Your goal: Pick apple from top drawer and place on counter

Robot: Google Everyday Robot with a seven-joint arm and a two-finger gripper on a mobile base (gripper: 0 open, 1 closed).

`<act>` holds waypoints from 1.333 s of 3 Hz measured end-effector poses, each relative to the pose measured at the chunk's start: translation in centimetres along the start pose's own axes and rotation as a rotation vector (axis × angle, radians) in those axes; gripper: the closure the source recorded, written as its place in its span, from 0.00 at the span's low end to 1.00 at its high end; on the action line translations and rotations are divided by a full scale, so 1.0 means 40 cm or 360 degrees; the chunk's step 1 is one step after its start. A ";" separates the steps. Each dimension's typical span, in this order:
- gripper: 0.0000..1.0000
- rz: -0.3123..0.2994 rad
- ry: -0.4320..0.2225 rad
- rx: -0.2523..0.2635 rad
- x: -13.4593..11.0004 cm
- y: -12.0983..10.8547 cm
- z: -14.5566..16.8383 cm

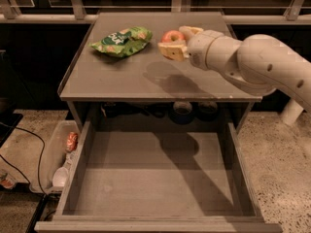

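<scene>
- The gripper (pixel 174 41) hangs at the upper centre of the frame, clasped around the apple (pixel 172 35); its fingers (pixel 171 51) cover the fruit's lower and right sides.
- The arm (pixel 262 62) runs out past the right edge.
- The top drawer (pixel 146 212) has its front panel clipped by the bottom edge.
- Under the front lip of the counter (pixel 112 81), two dark round shapes (pixel 183 111) sit in shadow, and I cannot tell what they are.
- At the lower left, a translucent bin (pixel 48 154) is partly hidden behind the drawer's left wall. An orange-red packet (pixel 72 141) inside it is too small to read.
- The printing on the green bag (pixel 121 40) is blurred.
- A cable (pixel 29 144) leaves by the left edge.
</scene>
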State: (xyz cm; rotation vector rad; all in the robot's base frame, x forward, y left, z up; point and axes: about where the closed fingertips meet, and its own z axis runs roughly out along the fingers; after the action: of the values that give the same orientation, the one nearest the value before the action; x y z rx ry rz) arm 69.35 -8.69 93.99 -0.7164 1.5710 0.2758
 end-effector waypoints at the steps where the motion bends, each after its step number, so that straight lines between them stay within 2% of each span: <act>1: 1.00 0.0050 0.0034 -0.0111 0.018 -0.003 0.061; 2: 1.00 0.0094 0.0099 -0.0241 0.048 0.015 0.098; 4: 1.00 0.0154 0.0200 -0.0379 0.133 0.107 0.114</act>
State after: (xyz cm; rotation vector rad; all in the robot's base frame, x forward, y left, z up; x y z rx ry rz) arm 70.63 -4.24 87.21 -0.8563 1.7125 0.5036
